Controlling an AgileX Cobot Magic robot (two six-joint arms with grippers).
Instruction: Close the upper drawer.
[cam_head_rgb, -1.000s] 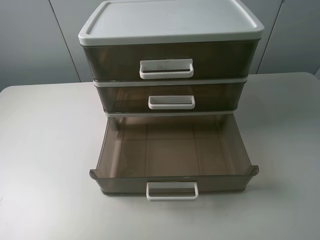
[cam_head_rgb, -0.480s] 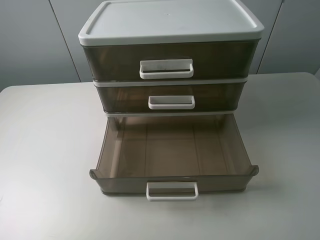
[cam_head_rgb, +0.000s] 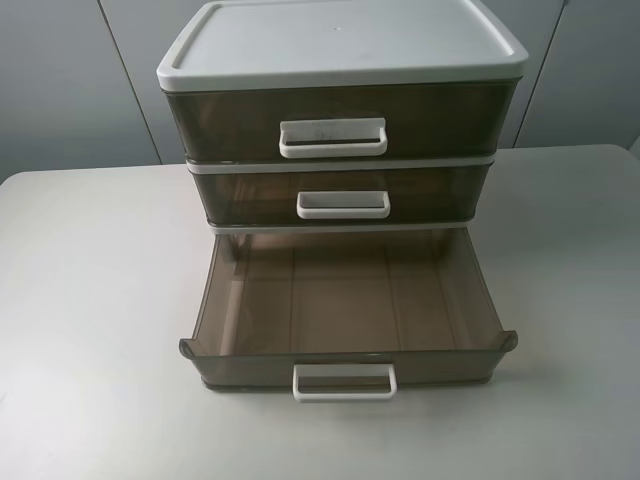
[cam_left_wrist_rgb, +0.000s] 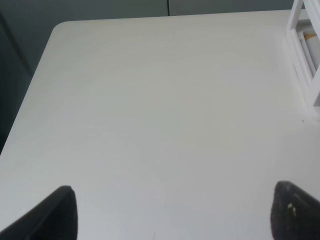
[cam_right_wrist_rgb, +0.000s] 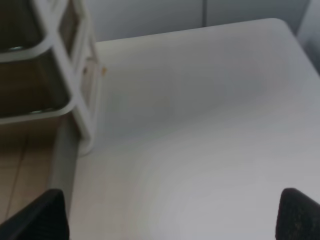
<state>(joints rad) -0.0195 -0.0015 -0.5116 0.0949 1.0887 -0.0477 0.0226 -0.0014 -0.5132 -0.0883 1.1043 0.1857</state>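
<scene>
A white-framed drawer cabinet (cam_head_rgb: 340, 45) stands toward the far side of a pale table (cam_head_rgb: 90, 300), and everything else is placed from it. The upper drawer (cam_head_rgb: 340, 118), the tallest of the three smoky-brown translucent ones, sits directly under the cabinet's white lid. Its front appears level with the frame, and its wide white loop handle (cam_head_rgb: 333, 138) carries a faint dark smudge. Below it the middle drawer (cam_head_rgb: 340, 192) also sits in, with a narrower white handle (cam_head_rgb: 343, 205). The bottom drawer (cam_head_rgb: 345, 315) is the one pulled well out of the cabinet toward the camera (its brown interior shows nothing inside), and its white handle (cam_head_rgb: 344, 382) is at the front edge.

Neither arm shows in the high view. In the left wrist view the left gripper (cam_left_wrist_rgb: 172, 212) hangs over bare table with its two dark fingertips (cam_left_wrist_rgb: 60, 212) spread wide apart and nothing between them; a sliver of the cabinet's white frame (cam_left_wrist_rgb: 305, 60) shows at the picture's edge. In the right wrist view the right gripper (cam_right_wrist_rgb: 170, 215) likewise has its fingertips (cam_right_wrist_rgb: 297, 215) set far apart and holds nothing. It is out to the right and well short of the cabinet's white corner post (cam_right_wrist_rgb: 82, 90), with the brown wall of the pulled-out bottom drawer near it.
</scene>
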